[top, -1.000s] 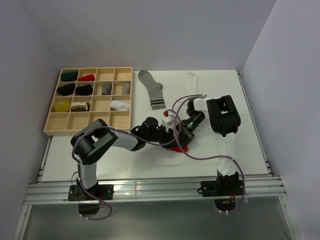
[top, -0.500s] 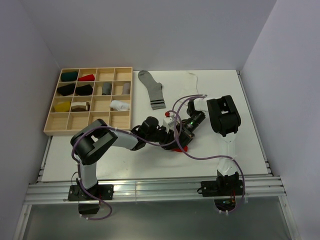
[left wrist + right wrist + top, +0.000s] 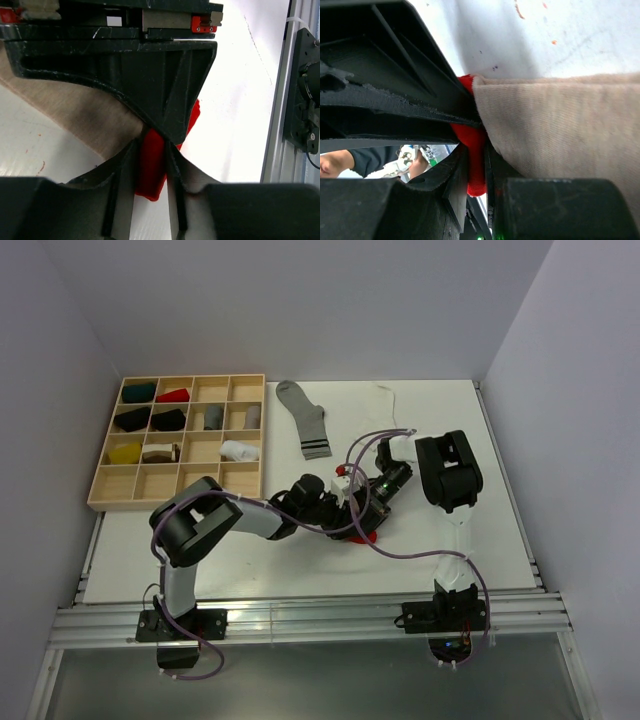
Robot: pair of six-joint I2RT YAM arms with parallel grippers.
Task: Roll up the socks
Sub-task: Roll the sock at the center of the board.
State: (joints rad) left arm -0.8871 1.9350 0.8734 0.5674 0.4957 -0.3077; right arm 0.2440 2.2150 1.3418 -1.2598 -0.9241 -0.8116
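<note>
Two pinch beige sock (image 3: 555, 125): left fingers (image 3: 120, 195), right fingers (image 3: 455, 195) | grey sock (image 3: 305, 420), tray (image 3: 155, 483) beyond

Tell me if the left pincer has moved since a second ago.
Yes. The left pincer shifted slightly right, away from the wooden tray.

The beige sock (image 3: 560, 130) is a plain tan weave with a bright red end (image 3: 150, 175), and the left gripper (image 3: 150, 150) and right gripper (image 3: 476, 155) are both matt black with purple-grey cables (image 3: 385, 432). The grey sock (image 3: 303, 418) carries dark stripes across one end, the white sock (image 3: 383, 400) is plain, and the table (image 3: 480, 540) is white with a few small reddish specks. The tray (image 3: 110, 492) is pale bare wood, and the rolled socks (image 3: 173, 396) in it are dark green, red, black, grey, yellow, white and one brown and white
</note>
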